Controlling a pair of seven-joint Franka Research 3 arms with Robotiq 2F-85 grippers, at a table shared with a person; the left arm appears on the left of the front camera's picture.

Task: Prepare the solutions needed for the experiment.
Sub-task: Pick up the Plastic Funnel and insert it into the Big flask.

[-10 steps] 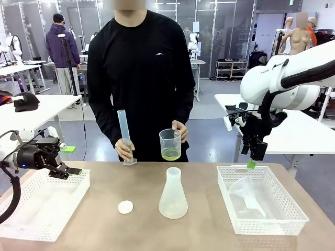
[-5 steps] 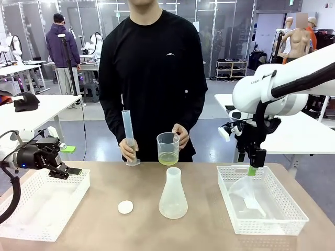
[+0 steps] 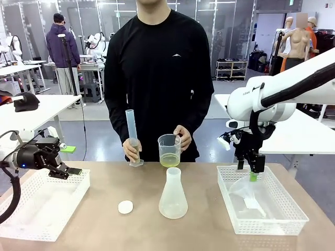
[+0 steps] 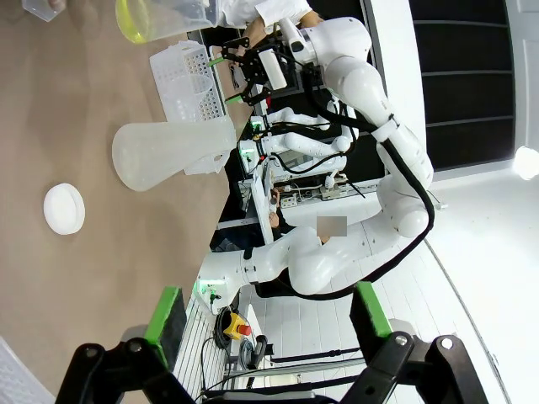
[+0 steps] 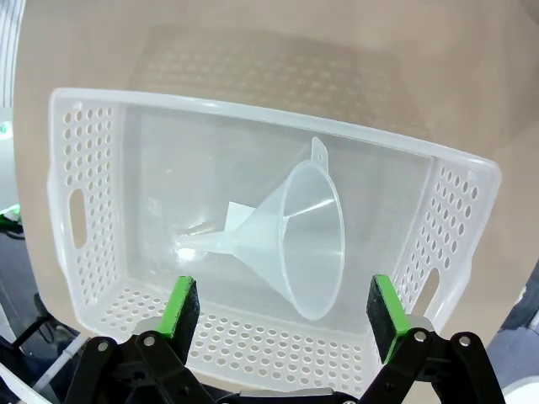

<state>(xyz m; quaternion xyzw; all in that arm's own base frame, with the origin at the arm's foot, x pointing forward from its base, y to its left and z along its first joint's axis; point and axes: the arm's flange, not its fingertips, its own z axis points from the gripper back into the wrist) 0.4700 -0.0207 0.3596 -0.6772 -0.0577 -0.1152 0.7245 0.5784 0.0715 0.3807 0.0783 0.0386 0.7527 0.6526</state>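
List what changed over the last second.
The right gripper, open, dropped lower over the basket holding the funnel as its arm swung toward the middle. The person stepped slightly toward the robot's right, cylinder along; the beaker of yellow-green liquid barely moved. The left gripper, flask and cap stayed put.

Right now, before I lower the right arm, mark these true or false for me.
1. The funnel lies on its side in the basket. True.
2. The right arm's fingers are shut on the funnel. False: they are open above it.
3. The white cap lies on the table, apart from the flask. True.
4. The yellow-green liquid is in the flask. False: it is in the cup the person holds.
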